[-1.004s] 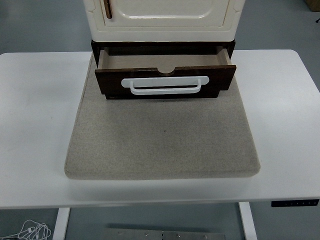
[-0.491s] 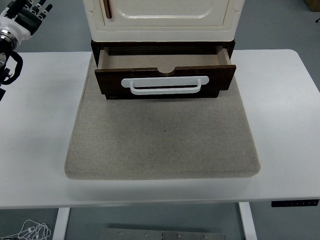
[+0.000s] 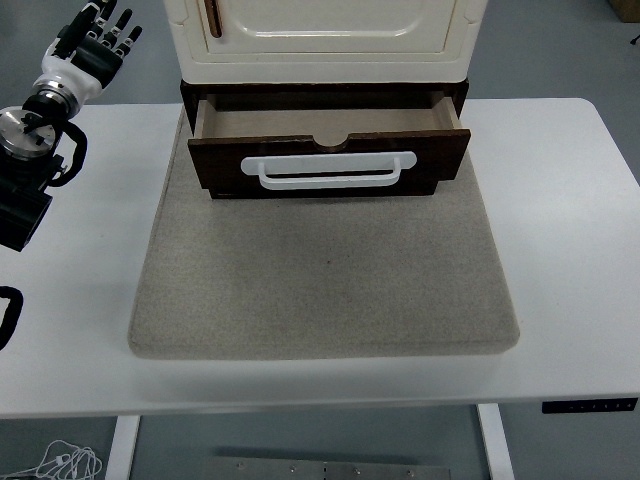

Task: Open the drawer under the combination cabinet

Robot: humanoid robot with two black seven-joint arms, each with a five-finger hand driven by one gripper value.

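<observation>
A cream cabinet (image 3: 325,40) stands on a dark brown base at the table's back. Its dark brown drawer (image 3: 330,160) with a white bar handle (image 3: 329,170) is pulled out partway, and the inside looks bare. My left hand (image 3: 98,38) is raised at the far left, well away from the drawer, fingers spread and holding nothing. The left arm runs down the left edge. The right arm is out of view.
The cabinet sits on a grey felt mat (image 3: 325,280) on the white table (image 3: 560,220). A brown door handle (image 3: 214,15) shows on the cabinet's upper door.
My left arm has come into view from the left edge and moved right and farther in over the table. The drawer has not moved.
</observation>
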